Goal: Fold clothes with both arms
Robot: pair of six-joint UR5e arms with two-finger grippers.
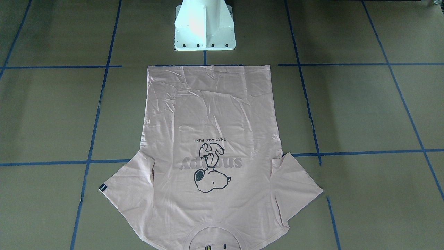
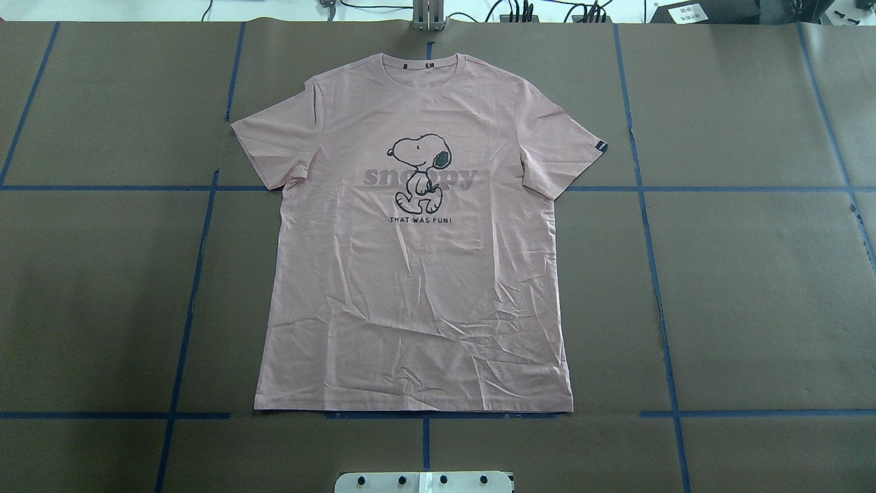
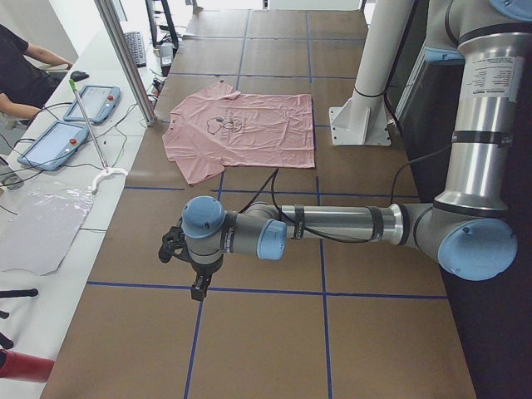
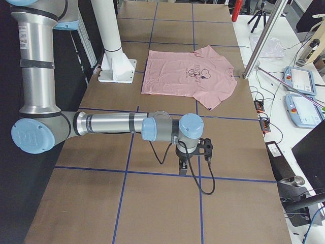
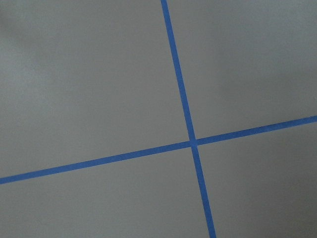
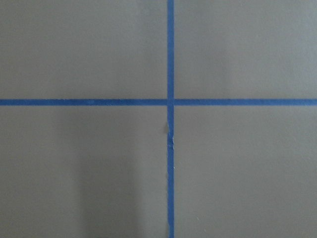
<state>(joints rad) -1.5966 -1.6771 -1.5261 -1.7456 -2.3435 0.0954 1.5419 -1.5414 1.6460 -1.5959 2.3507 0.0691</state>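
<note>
The pale pink T-shirt (image 2: 410,287) lies flat and spread out, print side up, in the middle of the table, collar away from the robot. It also shows in the front-facing view (image 1: 211,114) and both side views (image 3: 249,133) (image 4: 188,76). Its black sleeve tag (image 2: 600,146) is on the robot's right. My left gripper (image 3: 198,287) hangs over bare table far to the left of the shirt. My right gripper (image 4: 182,168) hangs over bare table far to the right. Both point down and show only in side views, so I cannot tell if they are open or shut. Both wrist views show only table and tape.
Brown table cover with a blue tape grid (image 2: 650,188). The white pedestal (image 1: 204,27) stands just behind the shirt's hem. A metal pole (image 3: 125,58), tablets (image 3: 54,143) and a seated operator (image 3: 21,71) are along the table's far side.
</note>
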